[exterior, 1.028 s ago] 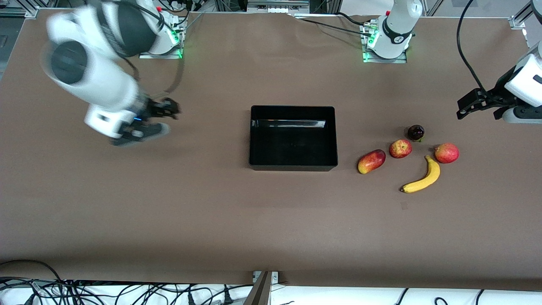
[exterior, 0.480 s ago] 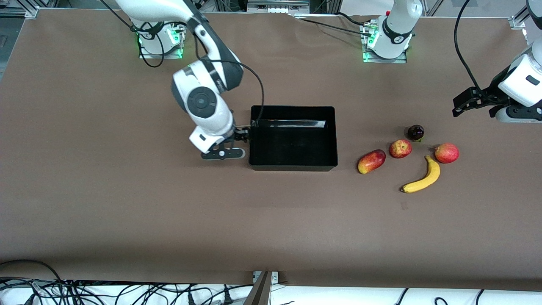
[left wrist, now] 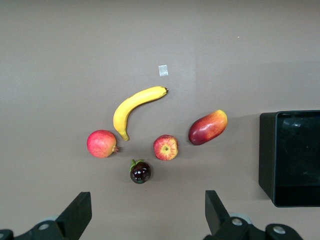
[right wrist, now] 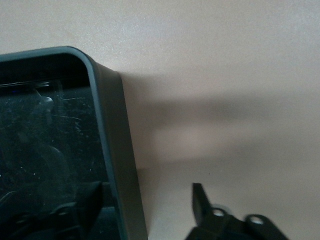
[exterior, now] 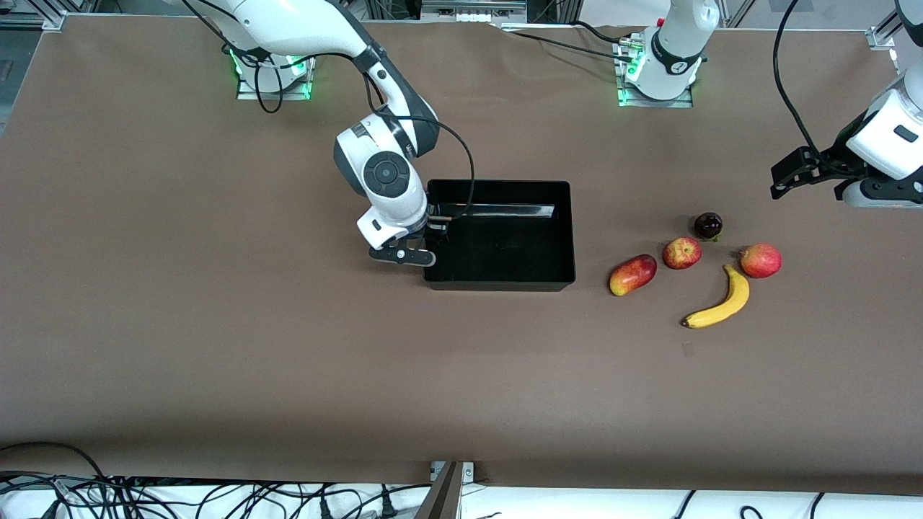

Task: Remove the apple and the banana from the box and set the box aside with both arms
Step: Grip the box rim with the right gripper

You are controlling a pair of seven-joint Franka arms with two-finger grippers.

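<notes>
Brown matte table [exterior: 216, 360], seen from a high front camera, with the black box [exterior: 572, 231] empty at its centre. Taking the box as the dial's centre, the apple [exterior: 681, 253] and the banana [exterior: 721, 303] lie on the table at about four o'clock, well apart from the box, so both are out.

The step in hand appears to be gripping the box to move it aside. The right gripper [exterior: 425, 241] sits at the box's nine o'clock wall, its jaws spread astride that wall, one finger inside and one outside, not yet pinching it. A good grip would probably need the fingers low on the wall and square to it before closing.

The left gripper [exterior: 800, 173] waits, jaws spread wide and empty, over bare table at two o'clock of the fruit. It likely needs the box's three o'clock wall.

An oblong red-yellow fruit [exterior: 632, 274] lies near that wall, with a redder round fruit [exterior: 761, 260] and a small dark fruit [exterior: 708, 225] around the apple. These could block a slide toward that end.
</notes>
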